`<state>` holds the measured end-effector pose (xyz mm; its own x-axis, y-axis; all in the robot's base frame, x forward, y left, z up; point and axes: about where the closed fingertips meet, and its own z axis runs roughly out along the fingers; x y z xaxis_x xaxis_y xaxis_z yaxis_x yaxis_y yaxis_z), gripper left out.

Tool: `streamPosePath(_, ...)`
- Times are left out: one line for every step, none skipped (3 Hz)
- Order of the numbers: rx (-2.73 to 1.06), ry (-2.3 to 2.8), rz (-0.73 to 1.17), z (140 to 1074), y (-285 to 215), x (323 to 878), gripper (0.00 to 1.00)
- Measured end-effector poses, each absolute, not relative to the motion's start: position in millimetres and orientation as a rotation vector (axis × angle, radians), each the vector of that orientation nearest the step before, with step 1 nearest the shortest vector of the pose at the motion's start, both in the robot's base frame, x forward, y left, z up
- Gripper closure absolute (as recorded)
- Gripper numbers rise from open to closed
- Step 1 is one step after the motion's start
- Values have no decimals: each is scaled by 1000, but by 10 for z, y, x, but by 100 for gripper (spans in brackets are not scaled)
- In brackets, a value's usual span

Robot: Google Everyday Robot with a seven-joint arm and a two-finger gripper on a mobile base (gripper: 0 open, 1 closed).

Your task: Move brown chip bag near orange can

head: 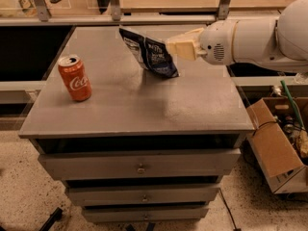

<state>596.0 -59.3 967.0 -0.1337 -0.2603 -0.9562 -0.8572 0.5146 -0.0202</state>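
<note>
We judge the brown chip bag (150, 53) to be very light and soft. It is thin foil that crumples and gives under any squeeze, slick on its faces, and its contents are likely to break if pinched hard. The best hold is on a flat edge or seam rather than across the puffed middle. That is where the gripper (171, 47) has it: the cream fingers (183, 46) are clamped on the bag's right edge, reaching in from the right over the back half of the desk (144, 107). A hold this near the rim could let the foil slide out if we swing it fast, so we favour a slow carry and a gentle set-down.

The bag hangs tilted, its top corner pointing up and left and its lower end dipping towards the desk. It seems to be just clear of the surface, with a faint shadow beneath. It is shiny and wrinkled, dark blue with white print and darker patches.

The orange can (75, 77) stands upright near the left edge of the desk, well apart from the bag. It is orange-red with white script and a silver top. We judge the carry leftward towards it to be over.
</note>
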Motion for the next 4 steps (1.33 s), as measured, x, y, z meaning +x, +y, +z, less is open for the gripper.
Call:
streamPosePath(-965,1667,687,9674,-567,5954,83)
streamPosePath(-970,1665,689,9678,-541,5949,59)
streamPosePath(-974,1663,691,9682,-516,5944,36)
streamPosePath(-978,1662,693,9685,-492,5939,13)
